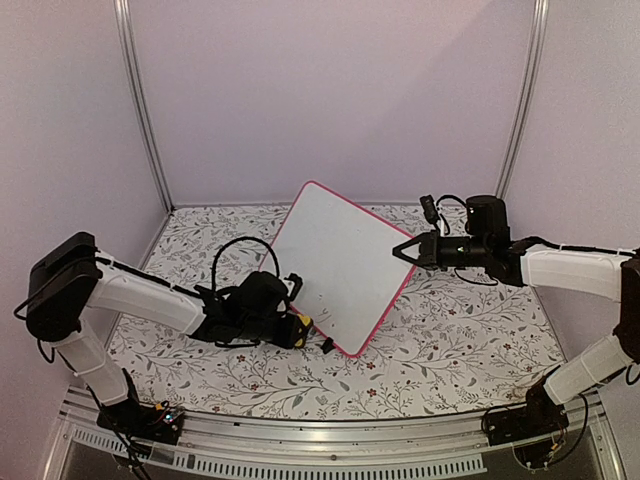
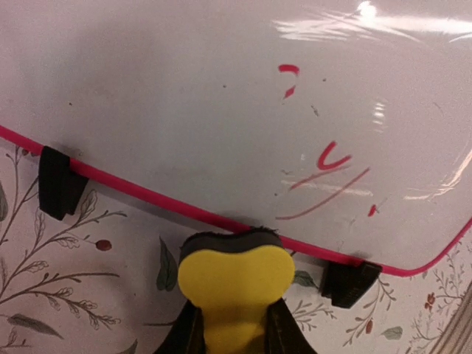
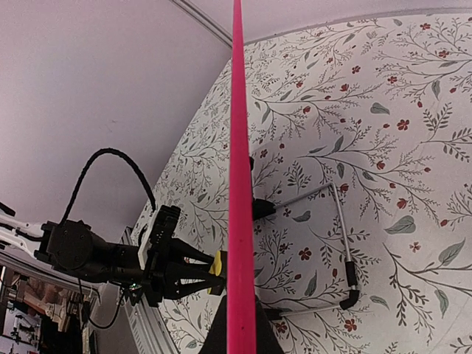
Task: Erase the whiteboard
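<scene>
The whiteboard stands tilted on the table, white with a pink-red frame. My right gripper is shut on its right edge, which runs as a pink line through the right wrist view, with the gripper at the bottom. Red marks remain low on the board. My left gripper is shut on a yellow eraser. The eraser's black felt touches the board's lower frame between the two black clip feet. The left gripper shows its fingertips.
A floral cloth covers the table. Behind the board, a metal wire stand rests on the cloth. Aluminium posts and pale walls close in the back and sides. A rail runs along the near edge.
</scene>
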Motion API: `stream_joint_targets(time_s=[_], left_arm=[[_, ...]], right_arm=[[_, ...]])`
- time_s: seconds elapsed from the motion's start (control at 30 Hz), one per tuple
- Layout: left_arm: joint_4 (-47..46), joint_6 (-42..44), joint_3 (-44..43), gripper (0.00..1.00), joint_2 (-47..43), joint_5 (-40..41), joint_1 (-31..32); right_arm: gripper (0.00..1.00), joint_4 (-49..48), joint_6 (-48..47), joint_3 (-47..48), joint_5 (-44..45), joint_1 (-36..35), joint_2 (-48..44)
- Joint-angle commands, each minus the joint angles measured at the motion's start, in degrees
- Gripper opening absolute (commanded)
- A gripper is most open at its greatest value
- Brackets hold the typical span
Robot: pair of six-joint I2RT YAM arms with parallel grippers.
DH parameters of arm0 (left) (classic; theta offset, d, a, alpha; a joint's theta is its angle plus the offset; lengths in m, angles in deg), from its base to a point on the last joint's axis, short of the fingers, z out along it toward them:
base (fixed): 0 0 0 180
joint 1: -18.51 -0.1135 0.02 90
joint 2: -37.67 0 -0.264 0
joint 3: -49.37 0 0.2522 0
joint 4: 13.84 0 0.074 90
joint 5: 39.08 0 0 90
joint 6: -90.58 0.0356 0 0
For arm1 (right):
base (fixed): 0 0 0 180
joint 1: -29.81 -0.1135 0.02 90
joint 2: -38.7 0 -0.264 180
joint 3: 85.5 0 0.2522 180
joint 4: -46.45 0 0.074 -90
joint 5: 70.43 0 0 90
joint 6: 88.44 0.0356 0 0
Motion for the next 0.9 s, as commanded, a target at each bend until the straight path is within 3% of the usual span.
stream_joint_targets(time_s=[0.0,0.3,0.87], left_arm=[[0.3,2.2,-4.0,0.0,-2.2,3.7,0.1],[1.5,5.1,-14.5,0.0,5.7,6.2,-2.4],[6.6,1.7,-10.0,0.0,7.7,2.3,-3.0]], right_arm=[[0.0,-7.7,-0.4,0.5,-2.4,-0.3,0.0],[0.0,-7.7,-0.4,0.4,-2.6,-0.3,0.1],[0.0,-7.7,0.0,0.9,-3.2,-0.4,0.6]])
